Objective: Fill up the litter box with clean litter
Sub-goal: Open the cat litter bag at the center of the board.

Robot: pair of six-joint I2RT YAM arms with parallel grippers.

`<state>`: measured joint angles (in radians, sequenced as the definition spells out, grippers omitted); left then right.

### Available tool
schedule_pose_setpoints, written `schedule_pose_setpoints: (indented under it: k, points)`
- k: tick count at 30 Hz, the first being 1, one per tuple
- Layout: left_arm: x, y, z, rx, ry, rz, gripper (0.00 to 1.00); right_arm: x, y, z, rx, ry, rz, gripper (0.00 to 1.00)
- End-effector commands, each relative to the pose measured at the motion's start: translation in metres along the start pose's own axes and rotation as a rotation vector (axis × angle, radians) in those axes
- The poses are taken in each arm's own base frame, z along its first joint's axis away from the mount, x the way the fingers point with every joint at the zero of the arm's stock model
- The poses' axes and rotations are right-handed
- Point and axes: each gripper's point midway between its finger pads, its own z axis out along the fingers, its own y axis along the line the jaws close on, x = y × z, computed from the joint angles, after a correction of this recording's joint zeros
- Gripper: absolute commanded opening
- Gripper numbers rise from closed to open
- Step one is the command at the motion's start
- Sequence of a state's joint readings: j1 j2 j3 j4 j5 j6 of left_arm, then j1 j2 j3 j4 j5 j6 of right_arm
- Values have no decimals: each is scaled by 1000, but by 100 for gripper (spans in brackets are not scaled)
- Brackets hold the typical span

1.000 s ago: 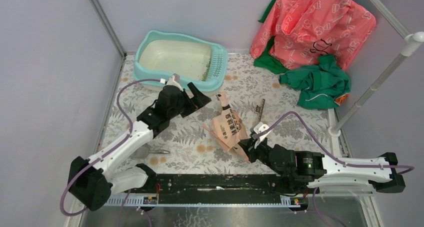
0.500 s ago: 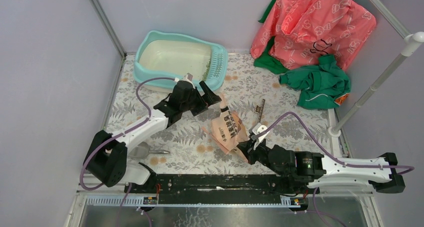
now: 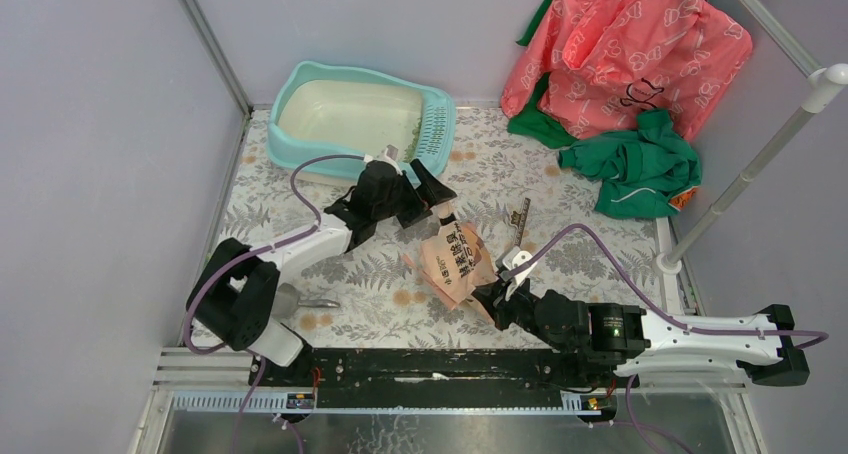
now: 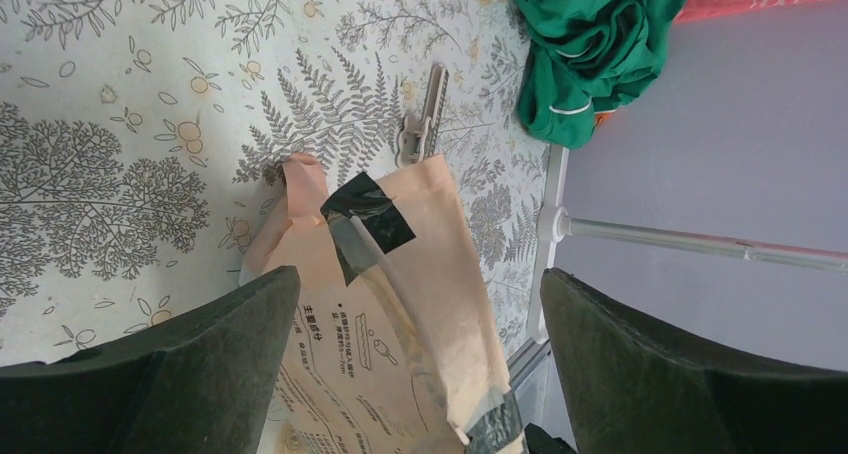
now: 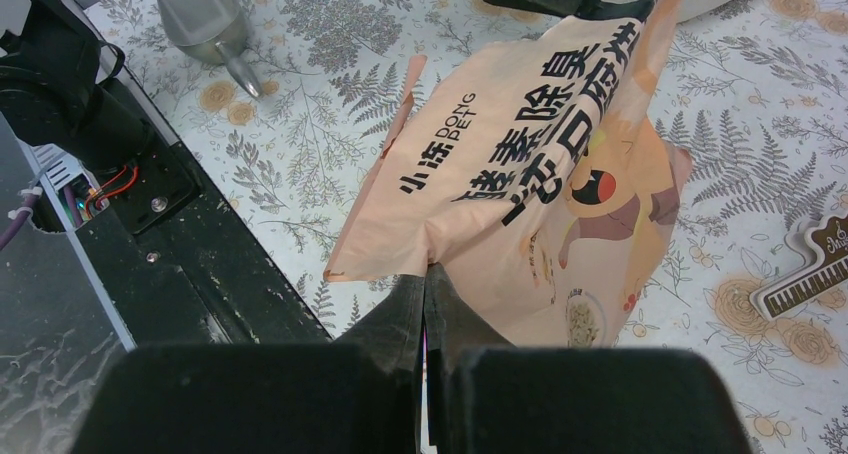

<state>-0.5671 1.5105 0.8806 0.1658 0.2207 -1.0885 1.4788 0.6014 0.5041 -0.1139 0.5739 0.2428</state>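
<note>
At the bag (image 3: pixel 455 262) top, outstretched left end effector (image 3: pixel 430 199) gapes; right end effector (image 5: pixel 427 294) clamps its corner.

- A robot test cell, dressed up as a home.
- Plain lilac walls (image 3: pixel 90 124) and metal posts (image 3: pixel 210 49) box it in.
- At 6 o'clock a left arm (image 3: pixel 300 244) and a right arm (image 3: pixel 690 339) are bolted to a black rail (image 3: pixel 430 362).
- Home props sit on the fern-print counter (image 3: pixel 580 189): a litter box (image 3: pixel 433 124) at 11 o'clock and clothes (image 3: pixel 620 64) at 1 o'clock.

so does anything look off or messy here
Yes: the paper bag is creased, with black tape stuck across its top corner like a patch. Green clothing also lies crumpled at the far right.
</note>
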Motion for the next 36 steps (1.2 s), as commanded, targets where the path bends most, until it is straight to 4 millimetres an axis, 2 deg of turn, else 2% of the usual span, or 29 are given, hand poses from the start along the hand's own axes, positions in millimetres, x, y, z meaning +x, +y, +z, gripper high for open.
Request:
schedule_pose_setpoints:
  k: [1,8,18,24,29,30,34,36]
  points:
    - [-2,-24,6,91,-18,15,99,-21,10,-1,-39,-70,74,0]
    - [-6,-26,10,91,-40,7,89,-18,9,-1,-36,-57,70,0]
    - [-8,-32,-1,91,-56,21,54,-12,9,1,-32,-46,72,0]
    - [-7,-29,-9,67,-67,29,48,-8,8,1,-27,-41,76,0]
    - [-5,-29,-13,59,-61,45,23,-5,5,3,-9,-33,72,0]
    - [-5,-29,-13,57,-58,48,17,-4,3,3,1,-30,69,2]
    - [-3,-30,-14,50,-45,61,0,0,-2,5,43,6,50,20]
    - [-2,-30,-15,46,-43,69,0,-1,-3,5,53,10,51,31]
